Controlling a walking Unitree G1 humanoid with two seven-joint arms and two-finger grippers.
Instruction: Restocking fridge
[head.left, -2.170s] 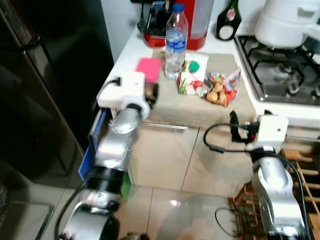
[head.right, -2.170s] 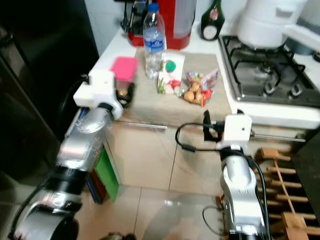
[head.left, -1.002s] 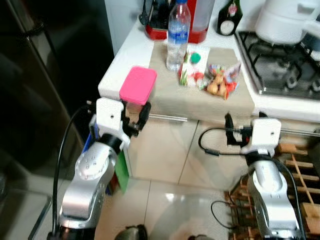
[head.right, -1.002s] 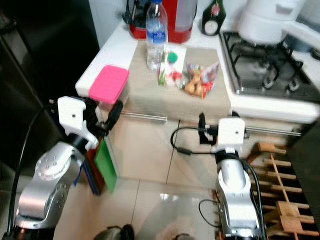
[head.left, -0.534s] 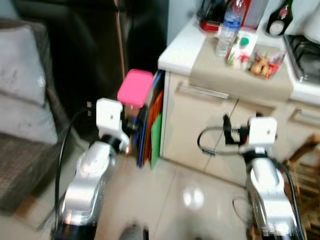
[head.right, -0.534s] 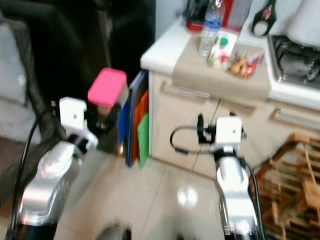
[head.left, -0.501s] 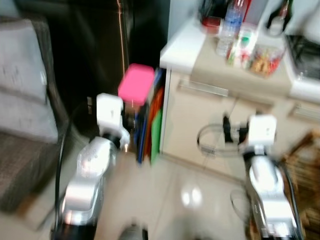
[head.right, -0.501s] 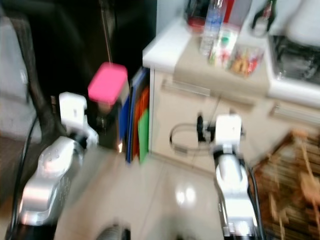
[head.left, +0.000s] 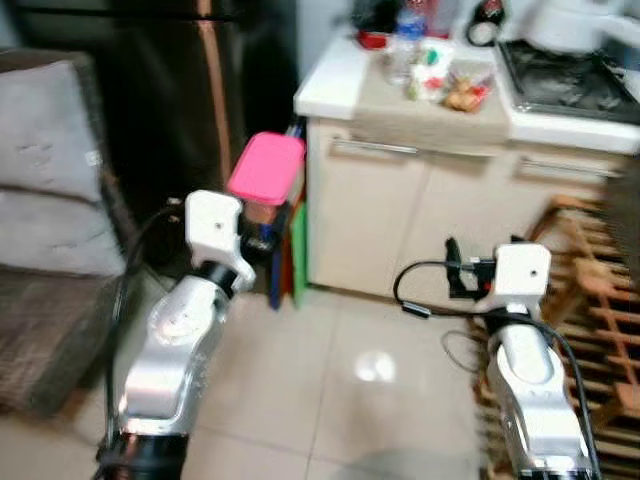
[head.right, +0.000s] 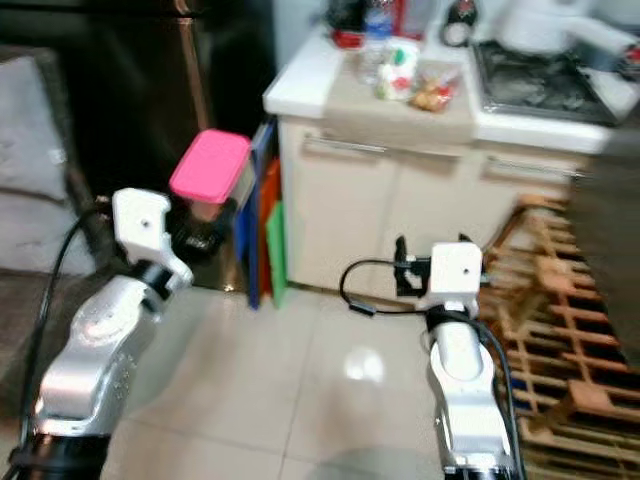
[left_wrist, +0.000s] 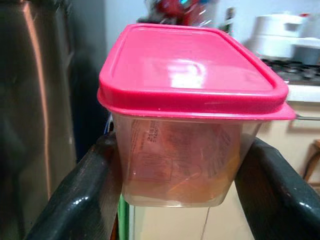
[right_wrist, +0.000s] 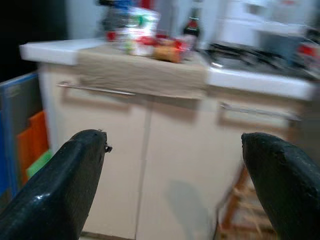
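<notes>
A clear plastic container with a pink lid (left_wrist: 190, 80) and orange-brown contents is held upright by my left gripper (left_wrist: 182, 167), shut on its two sides. In the eye views the container (head.left: 266, 168) hangs in front of the dark fridge (head.left: 150, 90), beside its copper-coloured handle (head.left: 207, 80). The fridge door looks closed. My right gripper (right_wrist: 175, 165) is open and holds nothing. It sits low before the cream cabinet doors (head.left: 400, 220), with its black fingers (right_wrist: 82, 180) spread wide.
The white counter (head.left: 330, 85) carries a water bottle (head.left: 405, 45) and food packets (head.left: 455, 88), with a gas hob (head.left: 565, 85) to the right. Coloured boards (head.left: 297, 250) stand between fridge and cabinet. A wooden rack (head.left: 600, 300) is on the right, grey cushions (head.left: 45, 180) on the left.
The left gripper has carried the pink-lidded container off the counter corner and now holds it in front of the fridge. The camera has backed away and turned left; the right arm has moved along with it.
</notes>
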